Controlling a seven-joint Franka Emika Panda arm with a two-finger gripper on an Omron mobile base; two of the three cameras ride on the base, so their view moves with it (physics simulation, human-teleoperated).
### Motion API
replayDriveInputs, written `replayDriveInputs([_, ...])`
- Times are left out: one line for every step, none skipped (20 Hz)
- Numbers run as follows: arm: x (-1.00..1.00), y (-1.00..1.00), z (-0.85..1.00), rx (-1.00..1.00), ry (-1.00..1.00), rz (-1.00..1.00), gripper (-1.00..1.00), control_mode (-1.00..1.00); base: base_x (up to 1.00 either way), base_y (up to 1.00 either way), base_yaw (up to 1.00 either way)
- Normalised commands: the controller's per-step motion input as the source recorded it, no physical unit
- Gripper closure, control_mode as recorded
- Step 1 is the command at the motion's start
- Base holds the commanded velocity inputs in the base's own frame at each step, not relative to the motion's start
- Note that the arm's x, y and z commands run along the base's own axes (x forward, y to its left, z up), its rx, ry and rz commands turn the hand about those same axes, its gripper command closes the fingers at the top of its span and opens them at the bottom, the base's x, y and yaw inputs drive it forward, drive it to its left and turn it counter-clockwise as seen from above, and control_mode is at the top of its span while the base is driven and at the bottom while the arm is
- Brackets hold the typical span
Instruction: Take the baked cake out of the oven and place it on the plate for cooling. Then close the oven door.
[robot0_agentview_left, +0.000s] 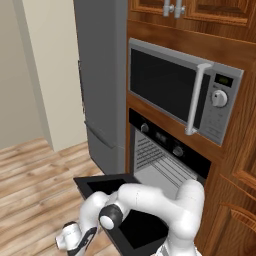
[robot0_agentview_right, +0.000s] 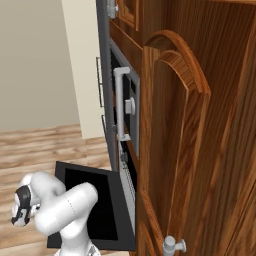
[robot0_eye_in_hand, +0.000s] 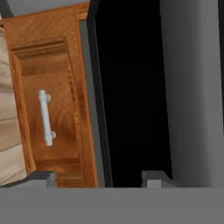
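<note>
With the door (robot0_agentview_left: 107, 187) down and the oven (robot0_agentview_left: 165, 165) open, we raise the gripper (robot0_eye_in_hand: 98, 177), fingers apart, to push the door shut.

Wood floor (robot0_agentview_left: 35, 175), brown cabinets (robot0_agentview_right: 200, 150)

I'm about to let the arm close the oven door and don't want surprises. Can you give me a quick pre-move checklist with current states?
1. Black oven door with dark glass window fully lowered: ok.
2. Wire racks in the built-in black oven reachable: ok.
3. Cake located inside: cannot tell, none visible.
4. Plate located: cannot tell.
5. Tool empty: ok.
6. Tool placed to push the door shut: ok, it hangs low beside the door's outer edge.
</note>
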Motion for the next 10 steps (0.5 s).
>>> replayDriveInputs([0.07, -0.35, 0.41, -0.27, -0.26, -0.17, -1.00, -1.00, 0.00, 0.00, 0.00])
replayDriveInputs([0.12, -0.39, 0.42, -0.26, -0.24, -0.17, -1.00, -1.00, 0.00, 0.00, 0.00])
replayDriveInputs([0.11, -0.45, 0.44, -0.26, -0.23, -0.18, -1.00, -1.00, 0.00, 0.00, 0.00])
replayDriveInputs([0.15, -0.48, 0.45, -0.25, -0.22, -0.18, -1.00, -1.00, 0.00, 0.00, 0.00])
replayDriveInputs([0.16, -0.49, 0.46, -0.25, -0.22, -0.17, -1.00, -1.00, 0.00, 0.00, 0.00])
replayDriveInputs([0.16, -0.54, 0.49, -0.25, -0.22, -0.16, -1.00, -1.00, 0.00, 0.00, 0.00])
replayDriveInputs([0.19, -0.55, 0.51, -0.24, -0.21, -0.15, -1.00, -1.00, 0.00, 0.00, 0.00])
replayDriveInputs([0.17, -0.58, 0.56, -0.23, -0.22, -0.15, -1.00, -1.00, 0.00, 0.00, 0.00])
replayDriveInputs([0.19, -0.61, 0.54, -0.21, -0.18, -0.14, -1.00, -1.00, 0.00, 0.00, 0.00])
replayDriveInputs([0.16, -0.61, 0.56, -0.21, -0.20, -0.14, -1.00, -1.00, 0.00, 0.00, 0.00])
